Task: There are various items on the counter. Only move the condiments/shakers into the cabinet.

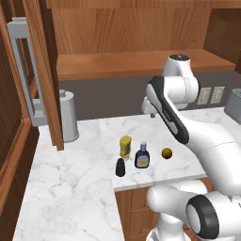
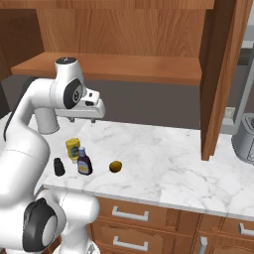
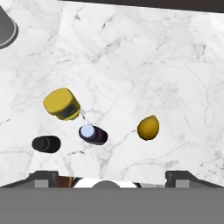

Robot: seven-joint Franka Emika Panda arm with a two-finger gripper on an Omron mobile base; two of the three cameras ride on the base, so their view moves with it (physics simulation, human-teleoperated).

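Three condiments stand close together near the front edge of the marble counter (image 1: 70,188): a yellow squeeze bottle (image 1: 125,146) (image 2: 73,149) (image 3: 62,104), a dark bottle with a blue cap (image 1: 142,156) (image 2: 84,161) (image 3: 92,134) and a short black shaker (image 1: 120,167) (image 2: 59,167) (image 3: 46,144). A small yellow-brown lemon-like fruit lies to their right. My gripper (image 2: 82,119) (image 3: 112,177) hangs well above them, pointing down, open and holding nothing. The wooden cabinet's shelf (image 1: 141,63) (image 2: 124,67) is bare behind the arm.
A tall steel canister (image 1: 68,116) (image 3: 6,26) stands at the back left by the open cabinet door (image 1: 44,70) (image 2: 223,74) with its grey handle (image 1: 23,70). A toaster (image 1: 234,104) (image 2: 244,139) sits at the far right. Wall outlets (image 1: 210,95) are on the backsplash.
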